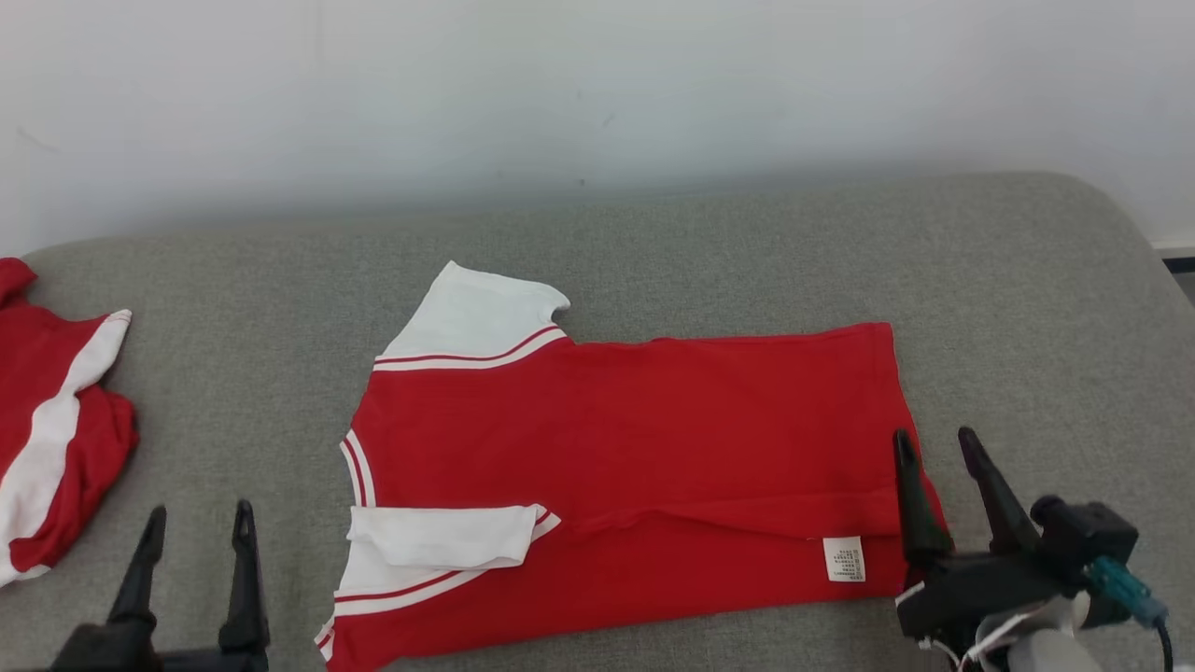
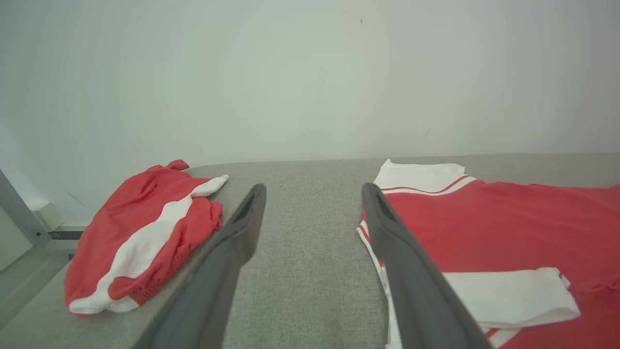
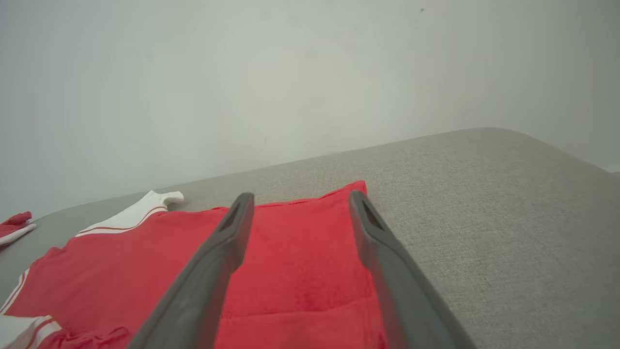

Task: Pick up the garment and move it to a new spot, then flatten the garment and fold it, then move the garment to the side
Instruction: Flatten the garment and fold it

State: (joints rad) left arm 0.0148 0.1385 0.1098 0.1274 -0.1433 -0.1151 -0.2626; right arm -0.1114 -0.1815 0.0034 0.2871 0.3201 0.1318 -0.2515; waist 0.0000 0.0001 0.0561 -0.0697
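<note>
A red garment [image 1: 635, 448] with white sleeves lies flat on the grey cushioned surface [image 1: 653, 252], collar to the left, hem to the right. Its near long edge is folded over, with a white sleeve [image 1: 439, 539] tucked on top and a white label [image 1: 843, 558] showing. My right gripper [image 1: 934, 448] hovers open at the hem's near right corner; the right wrist view has the red cloth [image 3: 295, 252] between and under its fingers. My left gripper [image 1: 196, 523] stands open at the lower left, left of the collar, over bare cushion [image 2: 310, 242].
A second red and white garment [image 1: 47, 439] lies bunched at the cushion's left edge, also in the left wrist view [image 2: 140, 232]. A white wall [image 1: 597, 93] runs behind. Bare cushion extends right of the hem [image 3: 508, 218] and behind the garment.
</note>
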